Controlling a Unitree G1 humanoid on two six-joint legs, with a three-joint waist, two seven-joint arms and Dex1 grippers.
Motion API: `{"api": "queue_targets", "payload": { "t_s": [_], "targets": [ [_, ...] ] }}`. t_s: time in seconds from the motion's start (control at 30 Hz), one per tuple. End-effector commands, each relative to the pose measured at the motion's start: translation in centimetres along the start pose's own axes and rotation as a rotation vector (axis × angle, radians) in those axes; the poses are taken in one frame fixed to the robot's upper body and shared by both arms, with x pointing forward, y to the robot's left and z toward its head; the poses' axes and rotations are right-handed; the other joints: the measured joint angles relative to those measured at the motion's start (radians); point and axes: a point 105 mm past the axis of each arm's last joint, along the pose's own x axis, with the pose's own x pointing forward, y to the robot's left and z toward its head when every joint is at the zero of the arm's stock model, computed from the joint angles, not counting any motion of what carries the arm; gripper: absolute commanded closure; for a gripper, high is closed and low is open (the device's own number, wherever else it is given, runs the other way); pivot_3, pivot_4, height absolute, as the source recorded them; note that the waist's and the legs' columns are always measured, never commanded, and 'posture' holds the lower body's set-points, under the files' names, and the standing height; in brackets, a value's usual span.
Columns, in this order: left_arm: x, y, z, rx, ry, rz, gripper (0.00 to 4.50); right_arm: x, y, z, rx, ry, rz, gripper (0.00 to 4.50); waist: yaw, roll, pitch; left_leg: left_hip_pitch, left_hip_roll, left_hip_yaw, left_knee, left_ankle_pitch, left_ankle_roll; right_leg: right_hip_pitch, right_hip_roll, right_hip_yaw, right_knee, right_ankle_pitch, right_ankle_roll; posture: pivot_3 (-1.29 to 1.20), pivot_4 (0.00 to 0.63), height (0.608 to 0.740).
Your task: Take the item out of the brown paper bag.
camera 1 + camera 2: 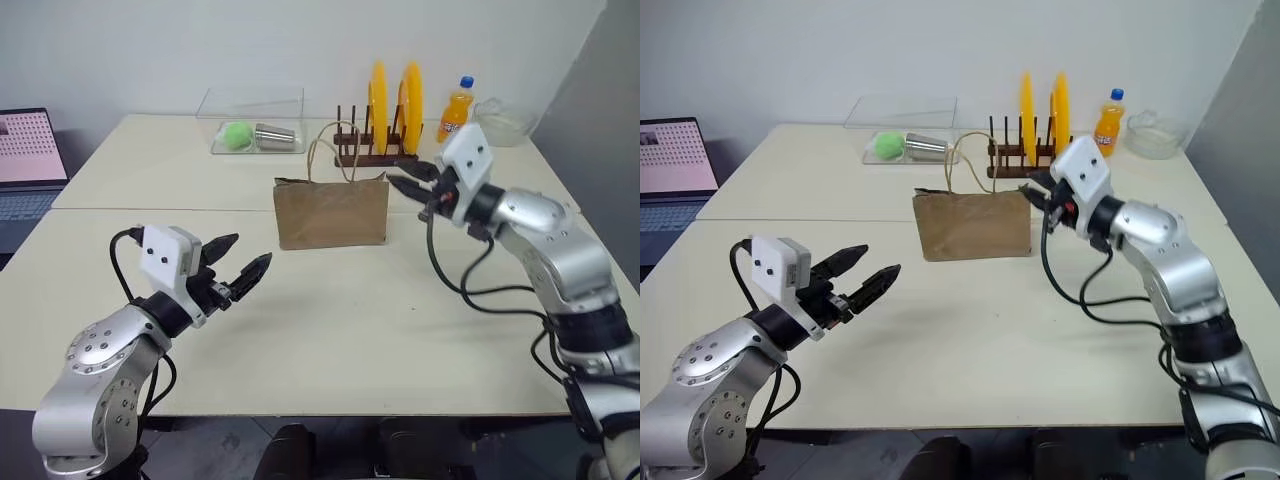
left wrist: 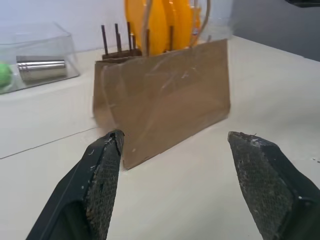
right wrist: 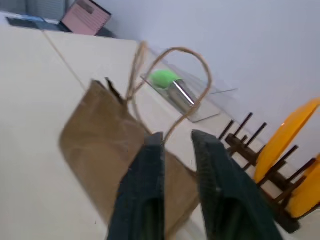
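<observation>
Right gripper [image 3: 177, 140] nearly closed | one brown paper bag [image 1: 331, 212] | two handles [image 3: 172, 85]

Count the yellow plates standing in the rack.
2. Both stand upright in the dark wooden rack behind the brown paper bag: one plate on the robot's left, the other plate beside it, nearer the orange soda bottle.

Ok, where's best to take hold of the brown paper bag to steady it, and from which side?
Probably the tan twisted-cord loop handles. They stand upright above the creased brown paper bag, thin enough to pinch, while its walls are broad and flat. Come from its right end, where the right gripper sits level with the rim.
</observation>
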Motion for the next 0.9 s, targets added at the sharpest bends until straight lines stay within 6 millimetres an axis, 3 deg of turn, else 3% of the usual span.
{"api": "queue_targets", "payload": {
  "t_s": [0.03, 0.2, 0.47, 0.67, 0.9],
  "targets": [
    [-1.0, -0.7, 1.1, 0.034, -0.032, 0.006, 0.97, 2.1, -2.2, 1.0, -0.094, -0.012, -0.023, 4.47, -0.001, 0.000, 0.000, 0.000, 0.000, 0.000, 0.000, 0.000, 0.000, 0.000, 0.000, 0.000, 0.000, 0.000, -0.001, 0.00, 0.150, 0.740],
    [-1.4, -2.0, 1.6, 0.050, -0.050, -0.041, 0.97, 6.2, -4.1, -0.1, -0.214, 0.100, -0.022, 4.47, -0.009, 0.000, 0.000, 0.000, 0.000, 0.000, -0.001, 0.000, 0.000, -0.001, 0.000, 0.000, 0.001, -0.001, -0.003, 0.00, 0.150, 0.740],
    [-0.6, -2.6, 1.6, 0.042, -0.046, -0.096, 0.97, 8.9, -2.2, -3.1, -0.369, 0.340, 0.061, 4.47, -0.011, 0.001, 0.000, 0.000, 0.000, 0.000, -0.002, 0.000, -0.001, -0.001, -0.001, -0.001, 0.000, -0.002, -0.005, 0.00, 0.150, 0.740],
    [-0.9, -3.1, 0.9, 0.045, -0.021, -0.131, 0.97, 9.2, 0.1, -4.1, -0.441, 0.378, 0.214, 4.47, -0.020, 0.002, 0.001, 0.000, 0.000, -0.001, -0.003, 0.000, -0.001, -0.002, -0.001, -0.001, 0.000, -0.002, -0.006, 0.00, 0.150, 0.740],
    [-1.3, -3.4, 0.5, 0.056, 0.007, -0.136, 0.97, 7.1, 4.6, -3.3, -0.411, 0.256, 0.668, 4.47, -0.021, 0.002, 0.001, 0.001, 0.000, -0.001, -0.006, 0.000, -0.001, -0.002, 0.000, -0.001, 0.000, -0.002, -0.006, 0.00, 0.150, 0.740]
  ]
}}
